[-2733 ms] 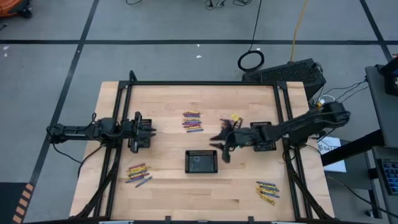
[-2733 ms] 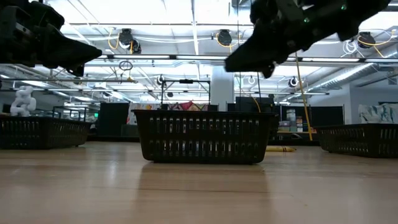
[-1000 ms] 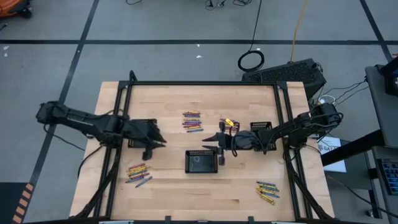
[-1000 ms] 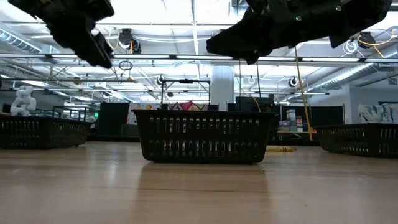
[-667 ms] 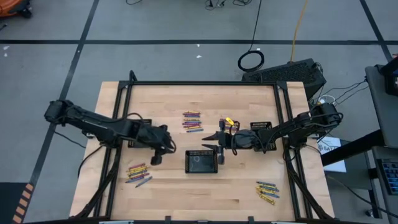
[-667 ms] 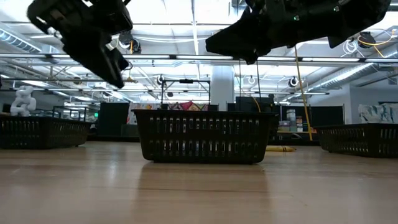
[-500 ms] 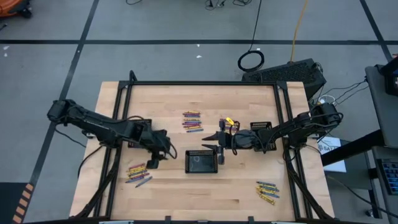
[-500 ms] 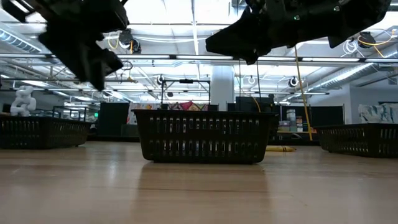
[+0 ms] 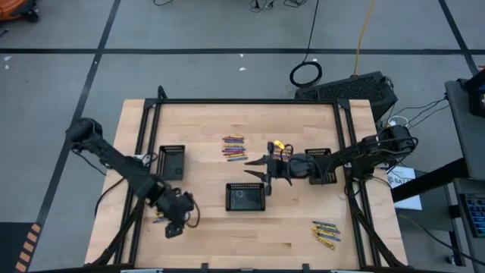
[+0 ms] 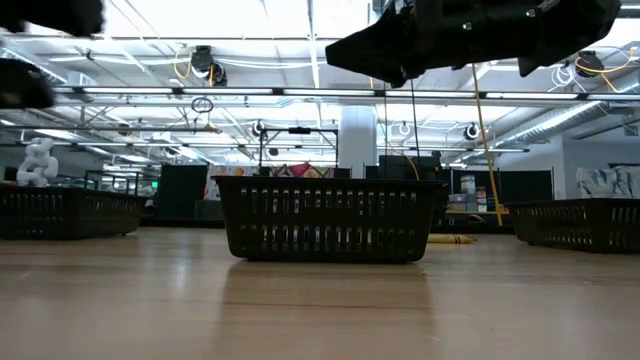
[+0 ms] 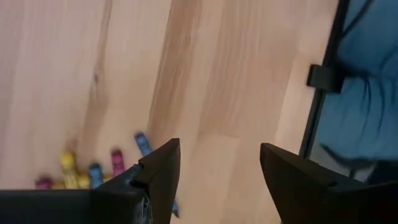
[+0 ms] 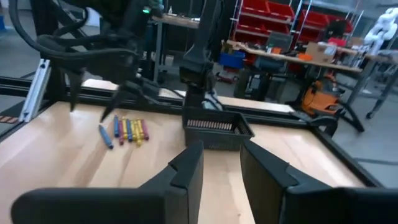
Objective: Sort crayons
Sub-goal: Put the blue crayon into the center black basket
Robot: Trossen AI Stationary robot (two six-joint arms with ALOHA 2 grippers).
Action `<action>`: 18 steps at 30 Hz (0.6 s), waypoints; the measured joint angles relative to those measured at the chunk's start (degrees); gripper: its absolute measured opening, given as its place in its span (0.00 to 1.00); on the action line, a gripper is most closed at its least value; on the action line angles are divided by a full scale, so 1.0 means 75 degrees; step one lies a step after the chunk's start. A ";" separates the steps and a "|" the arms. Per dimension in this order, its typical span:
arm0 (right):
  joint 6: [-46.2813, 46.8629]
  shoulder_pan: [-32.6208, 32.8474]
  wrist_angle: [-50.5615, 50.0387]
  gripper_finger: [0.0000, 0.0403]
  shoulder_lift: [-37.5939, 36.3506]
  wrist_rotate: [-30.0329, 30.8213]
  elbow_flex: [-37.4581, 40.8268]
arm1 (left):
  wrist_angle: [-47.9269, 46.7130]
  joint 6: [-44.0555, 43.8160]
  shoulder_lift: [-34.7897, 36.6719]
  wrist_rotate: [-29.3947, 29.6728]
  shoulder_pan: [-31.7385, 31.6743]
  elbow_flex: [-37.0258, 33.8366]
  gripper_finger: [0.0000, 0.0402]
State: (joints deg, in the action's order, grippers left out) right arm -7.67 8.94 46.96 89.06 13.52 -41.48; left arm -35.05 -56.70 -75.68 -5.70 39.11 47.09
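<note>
Crayons lie in small piles on the wooden table: one at the far middle (image 9: pixel 233 148), one at the near right (image 9: pixel 326 233), and one at the near left (image 11: pixel 93 175), also visible in the right wrist view (image 12: pixel 124 129). My left gripper (image 9: pixel 172 224) hangs over the near-left pile, pointing down and open, with bare wood between its fingers (image 11: pixel 163 168). My right gripper (image 9: pixel 256 171) hovers level just beyond the middle black tray (image 9: pixel 246 196), pointing toward the table's left. It is open, with nothing between its fingers.
One black tray (image 9: pixel 172 161) stands at the left and another (image 9: pixel 319 161) lies partly under the right arm. The table's black frame rail (image 11: pixel 318 106) runs close to the left gripper along the near-left side. Bare wood lies between the piles.
My left gripper has swung from beside the left tray toward the table's near edge, past the middle tray's left side, and has tipped to point down over the near-left crayon pile. Nothing on the table has moved.
</note>
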 joint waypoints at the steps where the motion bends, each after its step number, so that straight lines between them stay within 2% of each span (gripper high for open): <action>1: -0.0035 -0.0024 0.0003 0.23 0.0000 -0.0004 0.0001 | 0.0001 -0.0310 0.0000 0.0310 0.0221 0.0000 0.56; 5: -0.0066 -0.0040 -0.0003 0.23 0.0001 -0.0006 0.0001 | 0.0029 -0.1105 -0.0059 0.1855 0.0995 -0.0039 0.56; 7: -0.0069 -0.0039 -0.0003 0.23 0.0000 -0.0007 0.0001 | -0.0019 -0.1344 -0.0250 0.2235 0.1217 -0.0086 0.56; 18: 0.0155 0.0021 -0.0067 0.23 0.0003 -0.0015 0.0001 | -0.0032 -0.1396 -0.1687 0.2326 0.1649 -0.0111 0.55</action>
State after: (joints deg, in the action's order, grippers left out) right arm -6.50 9.10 46.46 89.08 13.41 -41.47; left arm -35.29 -67.17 -88.33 11.74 51.48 46.26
